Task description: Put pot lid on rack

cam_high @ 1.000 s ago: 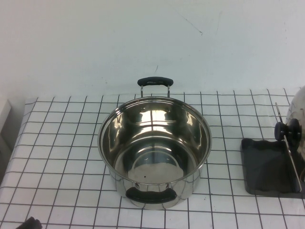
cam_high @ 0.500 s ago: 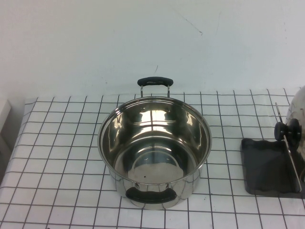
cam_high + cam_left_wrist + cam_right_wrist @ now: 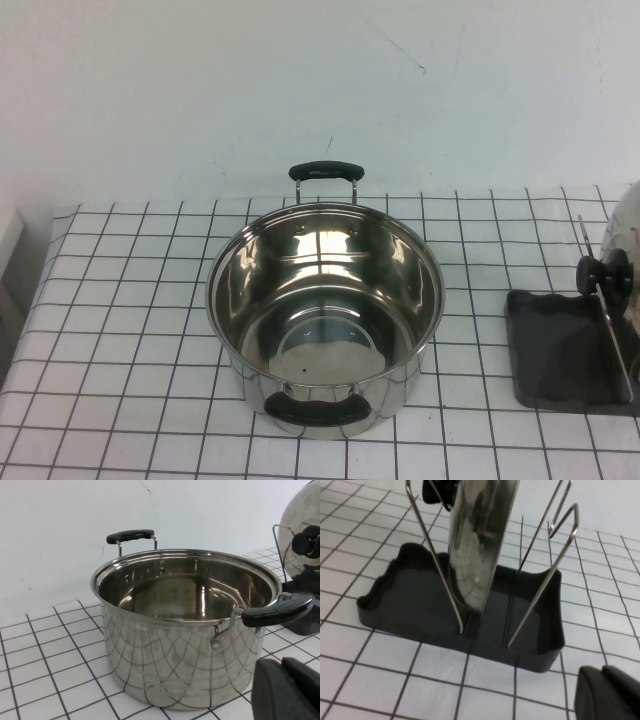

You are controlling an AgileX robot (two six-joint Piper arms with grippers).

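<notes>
Across the whole work surface runs a white cloth with a black grid (image 3: 130,330), backed by a plain white wall (image 3: 200,90).

Mid-table, the deep steel pot (image 3: 325,315) sits uncovered and empty inside, one black handle (image 3: 323,170) toward the far edge, the other (image 3: 318,408) toward the near edge. Left wrist view has the same pot (image 3: 185,625) close up, near handle (image 3: 277,612) sticking out.

At the right edge, well apart from the pot, the pot lid (image 3: 625,250) stands on edge, upright, partly cut off by the frame. Its black knob (image 3: 603,272) faces the pot. Right wrist view shows the lid (image 3: 477,545) lodged between the wire uprights, its lower rim down in the tray. Left wrist view catches the lid (image 3: 300,535) behind the pot, knob (image 3: 305,540) visible.

The rack (image 3: 560,350), a dark grey tray with raised rim, lies under the lid at the right edge; thin wire frame (image 3: 600,300) rises from it. Right wrist view: tray (image 3: 410,605) flat on the grid cloth, wire frame (image 3: 545,585) upright in it.

Left gripper (image 3: 287,690): only a dark tip at the picture's corner, near the pot's near side, touching nothing; width cannot be told. Right gripper (image 3: 607,695): dark tip only, just beside the rack's corner, clear of it; width cannot be told either. Neither shows in the high view.
</notes>
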